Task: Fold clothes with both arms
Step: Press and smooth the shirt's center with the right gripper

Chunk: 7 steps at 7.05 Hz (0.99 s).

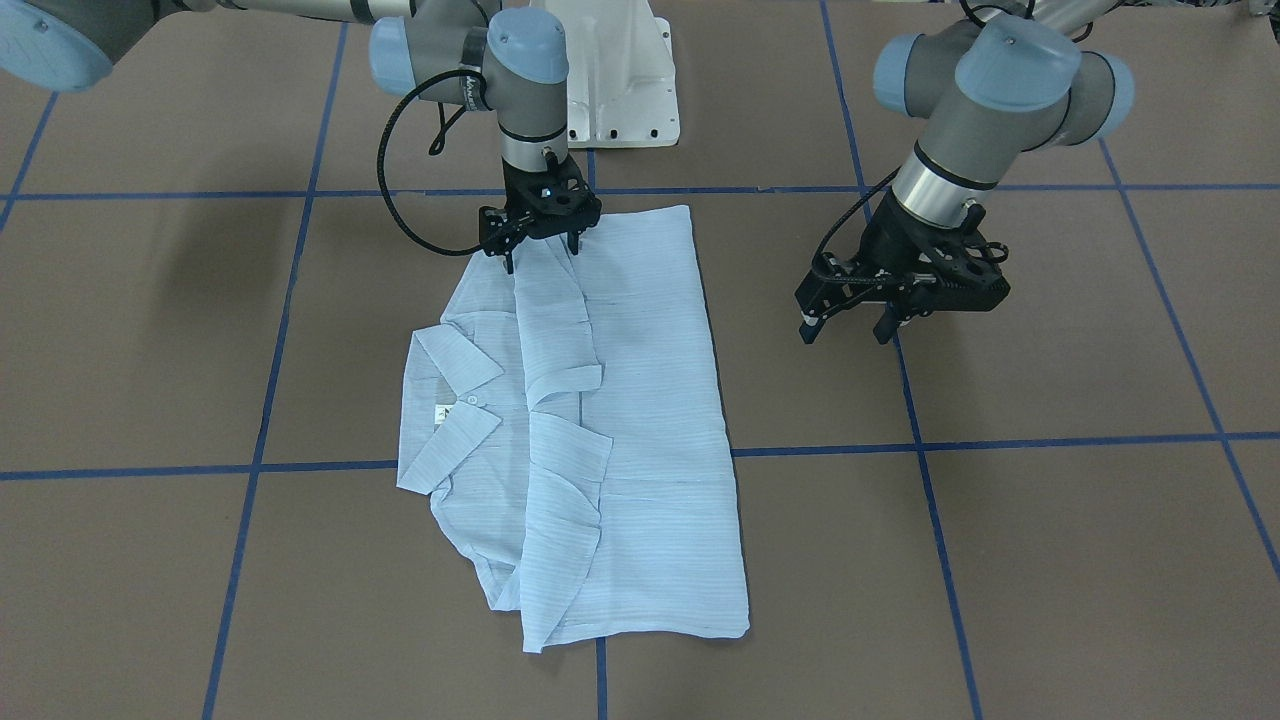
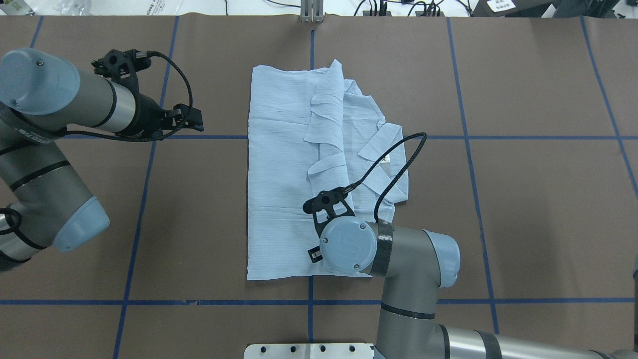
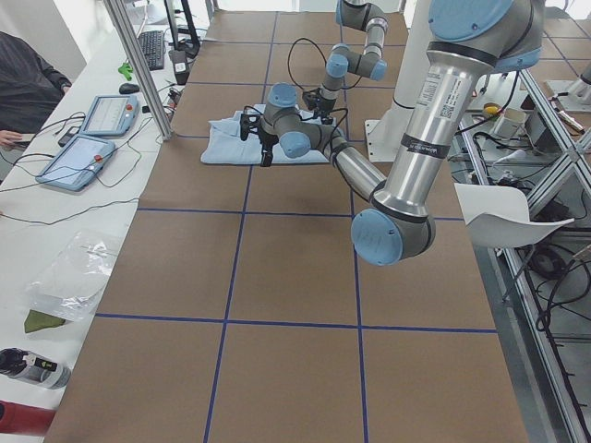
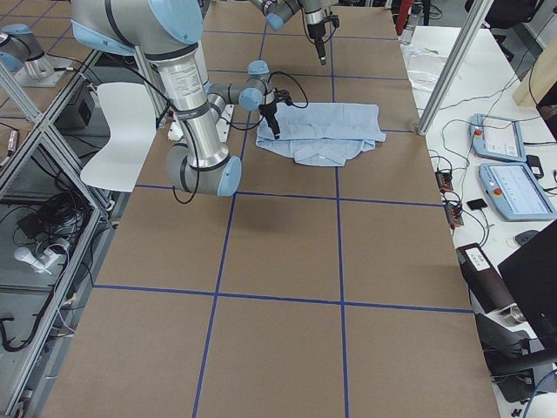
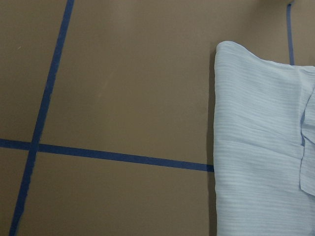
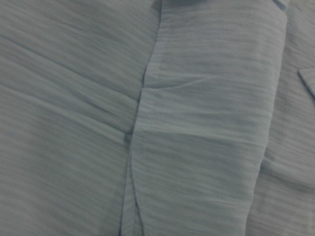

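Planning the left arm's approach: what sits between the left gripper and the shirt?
Only bare brown table, crossed by a blue tape line. The overhead view shows it, with the left gripper off to the side of the shirt, not touching.

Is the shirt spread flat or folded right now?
Partly folded: the shirt lies in overlapping layers across its middle, with the collar exposed at one end.

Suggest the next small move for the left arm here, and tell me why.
Probably ease the left gripper sideways to the nearest edge of the shirt. It hangs over bare table, apart from the shirt, jaws open. The right gripper is down at the shirt's edge nearest the robot, jaws open over the folded-in sleeve.
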### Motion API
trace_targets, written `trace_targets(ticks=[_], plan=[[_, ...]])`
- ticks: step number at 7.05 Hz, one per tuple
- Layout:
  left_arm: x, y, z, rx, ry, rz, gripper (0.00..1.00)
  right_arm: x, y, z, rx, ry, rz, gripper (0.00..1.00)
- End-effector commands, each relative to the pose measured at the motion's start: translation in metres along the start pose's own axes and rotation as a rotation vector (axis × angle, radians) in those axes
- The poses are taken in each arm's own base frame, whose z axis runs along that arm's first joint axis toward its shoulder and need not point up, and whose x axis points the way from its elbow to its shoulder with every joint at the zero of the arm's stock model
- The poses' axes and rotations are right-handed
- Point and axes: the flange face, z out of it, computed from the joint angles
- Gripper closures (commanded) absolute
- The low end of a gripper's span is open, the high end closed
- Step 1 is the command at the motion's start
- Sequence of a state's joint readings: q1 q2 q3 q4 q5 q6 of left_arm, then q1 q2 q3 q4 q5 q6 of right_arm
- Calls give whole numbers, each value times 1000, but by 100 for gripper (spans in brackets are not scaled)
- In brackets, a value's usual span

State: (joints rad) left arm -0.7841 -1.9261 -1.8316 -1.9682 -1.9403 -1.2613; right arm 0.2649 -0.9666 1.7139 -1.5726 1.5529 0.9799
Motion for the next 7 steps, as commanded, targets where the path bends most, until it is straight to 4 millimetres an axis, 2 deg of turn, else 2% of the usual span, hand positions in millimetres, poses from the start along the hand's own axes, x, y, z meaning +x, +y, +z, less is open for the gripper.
trace_targets(ticks=[1,3,5,7], plan=[[6,4,1,-6,8,5,0,9,-4,0,-3,18,2,0],[9,7,4,-13,8,4,0,35,-9,-3,-1,39,-12,0],[16,11,5,-18,19,-8,0,67,-4,-14,2,52,-32,0],[24,17,12,-30,22,0,0,95,12,-15,-5,67,-30,0]])
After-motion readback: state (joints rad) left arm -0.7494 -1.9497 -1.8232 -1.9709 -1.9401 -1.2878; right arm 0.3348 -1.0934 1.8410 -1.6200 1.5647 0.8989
